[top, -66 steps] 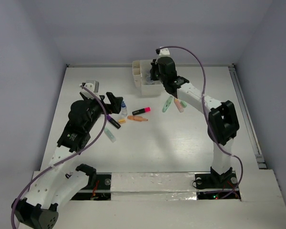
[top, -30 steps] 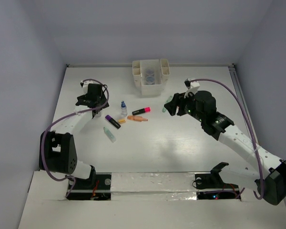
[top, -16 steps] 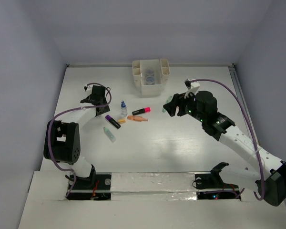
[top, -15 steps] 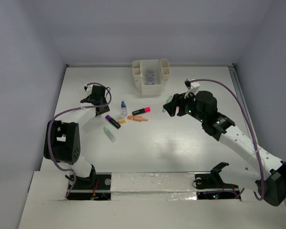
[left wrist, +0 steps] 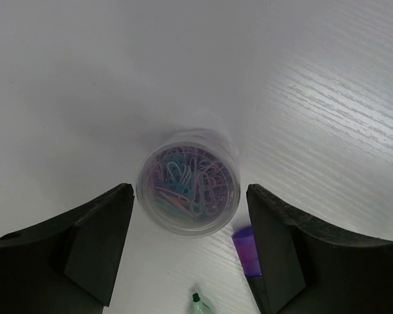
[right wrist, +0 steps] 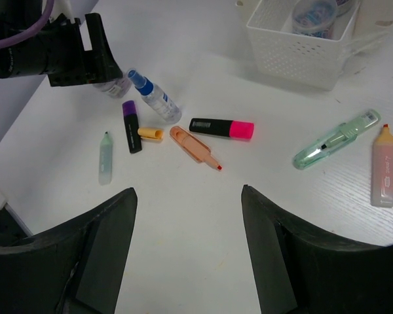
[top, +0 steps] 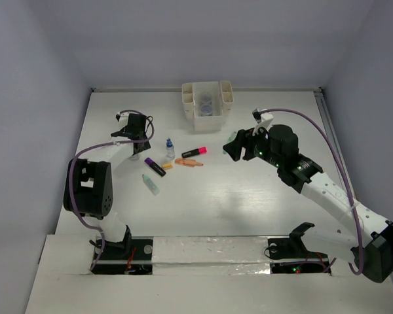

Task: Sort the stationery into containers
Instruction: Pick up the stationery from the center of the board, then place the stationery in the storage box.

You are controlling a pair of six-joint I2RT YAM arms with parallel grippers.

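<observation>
Left gripper (left wrist: 188, 239), jaws spread, is settling astride paper-clip tub (left wrist: 187, 180); right gripper (right wrist: 188, 245), open and empty, is hovering withdrawn from organizer (top: 208, 122): tub pickup likely next.

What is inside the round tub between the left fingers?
The tub holds a tangle of paper clips in pink, blue and mint, seen from straight above. Anything below that top layer is covered.
</observation>
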